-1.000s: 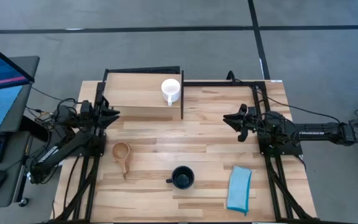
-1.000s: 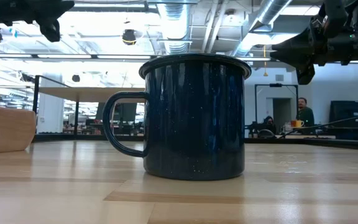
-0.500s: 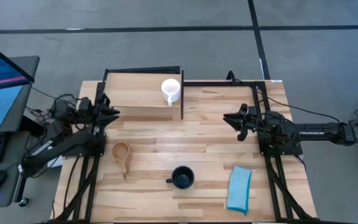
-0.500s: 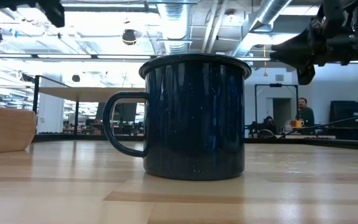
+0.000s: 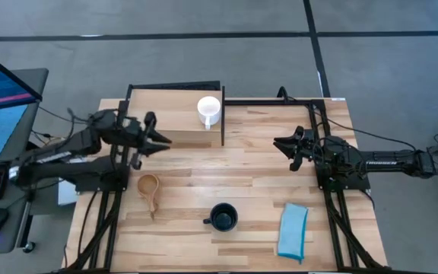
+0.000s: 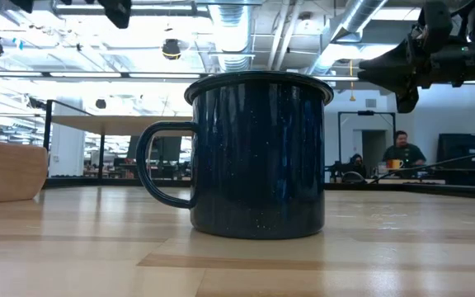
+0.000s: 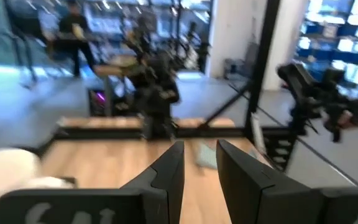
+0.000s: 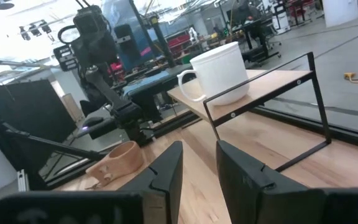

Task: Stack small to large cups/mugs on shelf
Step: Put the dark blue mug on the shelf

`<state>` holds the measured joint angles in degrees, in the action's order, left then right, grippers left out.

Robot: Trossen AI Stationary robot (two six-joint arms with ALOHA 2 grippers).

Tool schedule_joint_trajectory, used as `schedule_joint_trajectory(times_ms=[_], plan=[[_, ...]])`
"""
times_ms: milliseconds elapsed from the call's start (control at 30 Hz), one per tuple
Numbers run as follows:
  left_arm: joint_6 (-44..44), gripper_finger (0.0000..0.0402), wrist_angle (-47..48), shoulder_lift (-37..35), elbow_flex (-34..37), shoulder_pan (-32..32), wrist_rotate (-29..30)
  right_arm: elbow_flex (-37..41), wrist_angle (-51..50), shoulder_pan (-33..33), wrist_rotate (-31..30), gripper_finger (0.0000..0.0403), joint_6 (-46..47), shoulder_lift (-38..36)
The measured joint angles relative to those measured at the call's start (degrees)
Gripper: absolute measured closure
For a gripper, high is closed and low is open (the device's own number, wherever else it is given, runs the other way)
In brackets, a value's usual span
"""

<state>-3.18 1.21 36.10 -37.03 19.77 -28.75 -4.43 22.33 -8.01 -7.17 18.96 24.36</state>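
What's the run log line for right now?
white mug: on shelf | wooden cup, navy mug: on table | left gripper, right gripper: empty

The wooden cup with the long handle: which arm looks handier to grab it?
Probably the left. The left gripper hangs just beyond the wooden cup, while the right gripper waits across the table.

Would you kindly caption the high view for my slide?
White mug on shelf; wooden cup and navy mug wait on table.

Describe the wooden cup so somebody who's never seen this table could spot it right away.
Start at the shelf at the table's far left. Come toward the near edge, past the left gripper. The wooden cup sits there, the only light brown one, with a long handle.
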Motion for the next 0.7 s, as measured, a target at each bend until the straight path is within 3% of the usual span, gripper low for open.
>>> schedule_joint_trajectory(times_ms=[167, 400, 700], plan=[[0.4, 0.0317, 1.5, 4.9, -2.0, -7.2, 5.4, 0.0, 0.0, 0.0, 0.0, 0.0284, 0.0, 0.0], [0.6, 0.0317, 1.8, 9.9, -5.9, -16.6, 7.0, 0.0, -1.5, 0.0, 0.0, 0.0284, -2.3, 0.0], [-12.2, 0.0317, 2.0, 15.4, -9.7, -21.8, 15.8, 0.0, -1.3, 0.0, 0.0, 0.0284, -2.4, 0.0]])
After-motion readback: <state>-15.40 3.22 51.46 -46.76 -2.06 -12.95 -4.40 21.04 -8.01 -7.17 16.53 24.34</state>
